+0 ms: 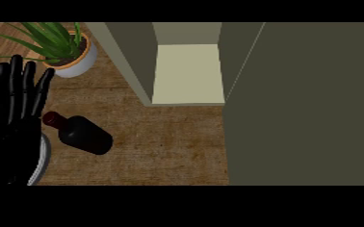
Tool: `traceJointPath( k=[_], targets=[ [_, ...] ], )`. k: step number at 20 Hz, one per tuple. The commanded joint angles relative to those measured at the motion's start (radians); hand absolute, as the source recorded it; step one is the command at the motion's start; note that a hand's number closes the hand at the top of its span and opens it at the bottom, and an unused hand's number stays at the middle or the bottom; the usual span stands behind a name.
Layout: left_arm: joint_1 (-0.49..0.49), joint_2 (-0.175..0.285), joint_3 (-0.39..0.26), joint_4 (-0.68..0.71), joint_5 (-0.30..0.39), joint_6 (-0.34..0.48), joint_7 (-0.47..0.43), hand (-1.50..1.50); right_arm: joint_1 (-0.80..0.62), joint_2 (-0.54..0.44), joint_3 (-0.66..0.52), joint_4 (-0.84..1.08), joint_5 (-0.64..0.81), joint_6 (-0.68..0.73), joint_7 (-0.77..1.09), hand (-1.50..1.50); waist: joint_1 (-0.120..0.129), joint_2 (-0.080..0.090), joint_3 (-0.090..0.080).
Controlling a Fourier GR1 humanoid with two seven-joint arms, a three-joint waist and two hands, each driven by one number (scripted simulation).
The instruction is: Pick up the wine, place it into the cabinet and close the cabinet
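Note:
A dark wine bottle [84, 133] with a dark red cap lies on its side on the wooden counter [171, 139], cap pointing to the upper left. My left hand [21, 101] rests open at the view's left edge, fingers straight up, just left of the bottle's cap and not holding it. The cabinet [186, 72] stands at the back with its inside shelf lit and bare. Its door [298, 106] is swung open and fills the right side of the view. My right hand does not show.
A potted green plant [68, 53] in a white and orange pot stands at the back left, beside the cabinet's left wall [131, 62]. The open door blocks the counter's right side.

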Motion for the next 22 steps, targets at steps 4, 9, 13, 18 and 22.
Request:
traceJointPath(
  k=[4,9,13,18,22],
  targets=[
    [0.085,0.111,-0.111,-0.031,0.223,-0.335,-0.066,-1.50,0.057,0.008,0.021,-0.037,-0.052,0.043,-0.018,-1.50,0.010,-0.015,-0.013],
    [0.205,0.146,-0.227,0.005,0.518,-0.512,0.073,-1.50,0.123,-0.033,0.116,-0.086,-0.176,0.180,0.073,-1.50,0.004,-0.015,-0.014],
    [0.319,0.285,-0.116,-0.114,0.756,-0.605,0.126,-1.50,0.203,-0.050,0.130,-0.187,-0.201,0.187,0.137,-1.50,0.017,-0.017,-0.012],
    [0.349,0.383,-0.029,-0.253,0.944,-0.555,0.246,-1.50,0.166,-0.105,0.059,-0.319,-0.313,0.191,0.293,-1.50,0.016,-0.013,-0.011],
    [0.368,0.420,0.090,-0.285,1.090,-0.543,0.280,-1.50,0.107,-0.077,0.079,-0.357,-0.294,0.133,0.369,-1.50,0.017,-0.012,-0.011]
  ],
)
